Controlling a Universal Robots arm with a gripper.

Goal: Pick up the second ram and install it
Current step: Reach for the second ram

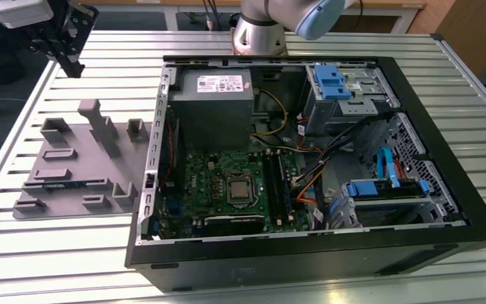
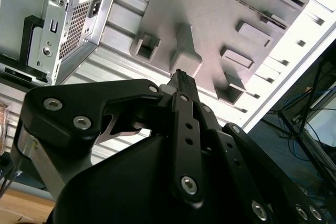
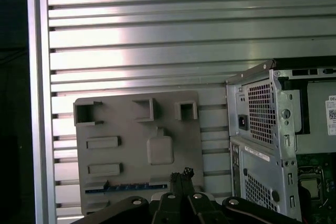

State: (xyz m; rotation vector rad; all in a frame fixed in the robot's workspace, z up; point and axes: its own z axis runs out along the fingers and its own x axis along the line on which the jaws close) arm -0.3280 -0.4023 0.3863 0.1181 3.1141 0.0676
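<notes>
Gripper (image 1: 73, 66), exterior view: hangs high over the table (image 1: 99, 69) at the exterior view's upper left, well apart from the gray tray (image 1: 87, 170) and touching nothing. The ram stick (image 1: 68, 184) shows as a thin blue strip seated in a long slot of that tray. The tray lies just beside the open computer case (image 1: 311, 256), on the exterior view's left. The green motherboard (image 1: 209, 183) sits inside the case.

Second wrist view: I read the jaws as closed together w/ nothing between them. The gripper (image 2: 181, 75) is aimed at the tray (image 2: 210, 30).

First wrist view: same read on the gripper (image 3: 181, 173), tips together and empty. The blue stick (image 3: 134, 186) sits in its slot in the tray (image 3: 121, 156).

Pick step, my judgement:
- Spread the jaws before any descent.
- Set the fingers square across the stick's flat faces, approx. mid-length.
- Descend vertically and keep clear of the raised posts on the tray.
- Use moderate squeeze, since the chips are fragile.
- Lift straight out of the slot. I can't tell whether the tray is fixed, so it could rise w/ the stick.
</notes>
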